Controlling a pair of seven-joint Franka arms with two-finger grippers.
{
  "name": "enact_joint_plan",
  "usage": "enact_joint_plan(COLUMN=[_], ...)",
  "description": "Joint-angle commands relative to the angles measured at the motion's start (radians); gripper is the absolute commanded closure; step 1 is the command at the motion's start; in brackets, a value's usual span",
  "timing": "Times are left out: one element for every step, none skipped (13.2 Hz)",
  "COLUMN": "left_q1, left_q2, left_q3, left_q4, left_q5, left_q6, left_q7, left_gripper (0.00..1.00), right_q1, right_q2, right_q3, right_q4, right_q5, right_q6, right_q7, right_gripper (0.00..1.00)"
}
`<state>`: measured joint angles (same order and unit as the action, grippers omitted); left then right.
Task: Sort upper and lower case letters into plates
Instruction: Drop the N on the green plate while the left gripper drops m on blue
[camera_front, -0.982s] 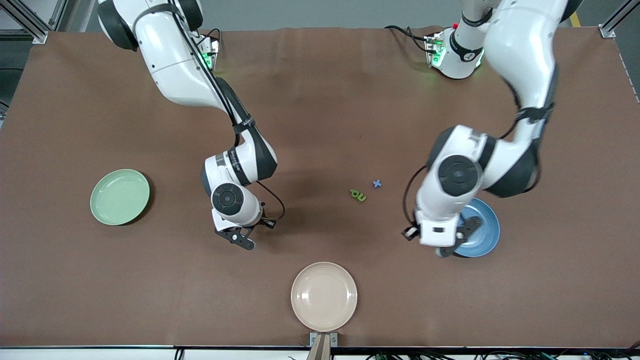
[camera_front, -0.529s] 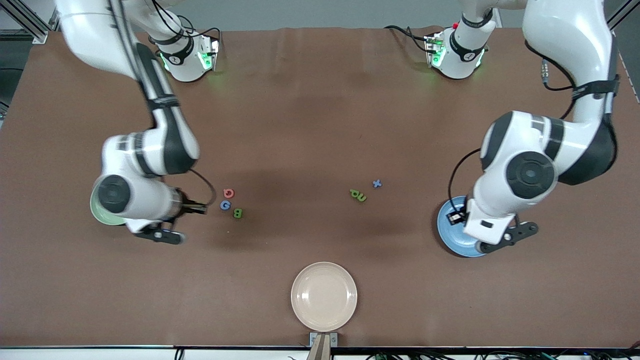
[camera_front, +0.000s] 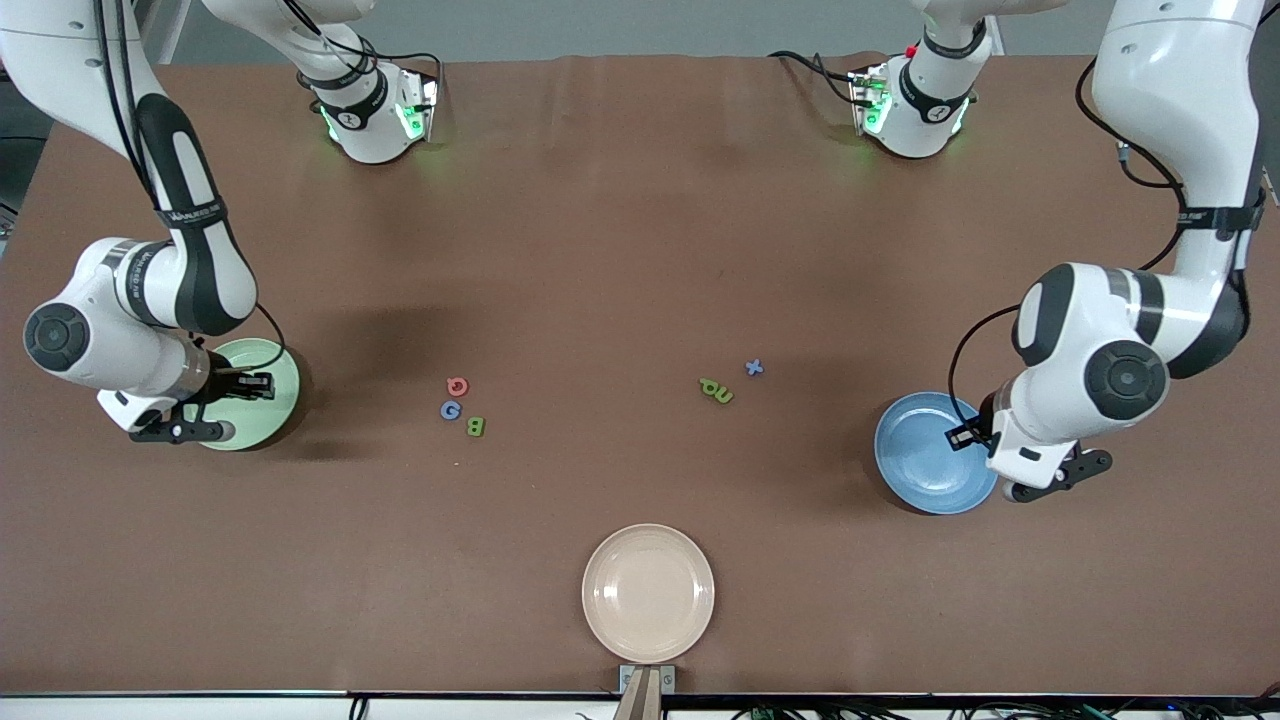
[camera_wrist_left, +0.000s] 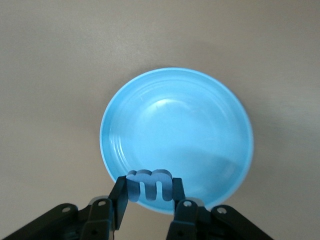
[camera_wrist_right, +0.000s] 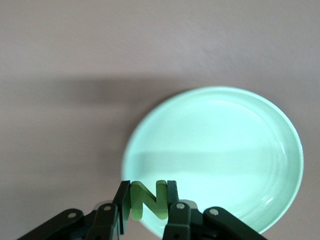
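Delivery step: left gripper (camera_wrist_left: 147, 200) clamped a blue m (camera_wrist_left: 149, 184) above the blue plate (camera_wrist_left: 176, 95); right gripper (camera_wrist_right: 147, 210) clamped a green N (camera_wrist_right: 147, 199), apparently above the mint plate (camera_wrist_right: 215, 150) rim. Next: centre, lower, release.

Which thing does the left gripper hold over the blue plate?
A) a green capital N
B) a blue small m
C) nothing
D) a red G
B: in the left wrist view the left gripper is shut on a blue small m over the rim of the blue plate.
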<state>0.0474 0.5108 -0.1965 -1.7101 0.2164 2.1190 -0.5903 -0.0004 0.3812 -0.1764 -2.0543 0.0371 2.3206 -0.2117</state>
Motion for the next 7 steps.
enact_joint_plan(left_q1=[0.037, 0.043, 0.043, 0.043, 0.045, 0.045, 0.045], left_q2=[0.009, 0.02, 0.04, 0.058, 0.077, 0.093, 0.094], left_q3=[-0.014, -0.014, -0.014, -0.014, -0.014, -0.014, -0.014], left_q4=[-0.048, -0.043, -0.039, -0.039, -0.04, -0.039, -0.039], left_q5=[0.037, 0.028, 0.026, 0.024, 0.021, 0.021, 0.02], left_q6=[0.075, 0.076, 0.081, 0.097, 0.122, 0.137, 0.142], left_q7=[0.003, 0.003, 0.001, -0.002, -0.009, -0.017, -0.026], left_gripper=[0.91, 0.87, 0.78, 0.66, 0.54, 0.38, 0.23], right_q1=[-0.056, -0.073, -0.099, -0.116, -0.124, -0.125, -0.127], right_q2=[-0.038, -0.036, -0.027, -0.013, -0.004, 0.01, 0.015], right_q3=[0.025, 0.025, 0.025, 0.025, 0.025, 0.025, 0.025], right_q4=[-0.073, -0.072, -0.073, -0.072, -0.072, -0.072, -0.072], right_q5=[-0.014, -0.014, -0.014, -0.014, -0.014, -0.014, -0.014], right_q6=[0.055, 0.065, 0.081, 0.103, 0.129, 0.147, 0.154], right_q7=[-0.018, -0.038, -0.061, -0.084, -0.103, -0.104, -0.104], right_gripper=[0.93, 0.93, 0.93, 0.93, 0.92, 0.91, 0.9])
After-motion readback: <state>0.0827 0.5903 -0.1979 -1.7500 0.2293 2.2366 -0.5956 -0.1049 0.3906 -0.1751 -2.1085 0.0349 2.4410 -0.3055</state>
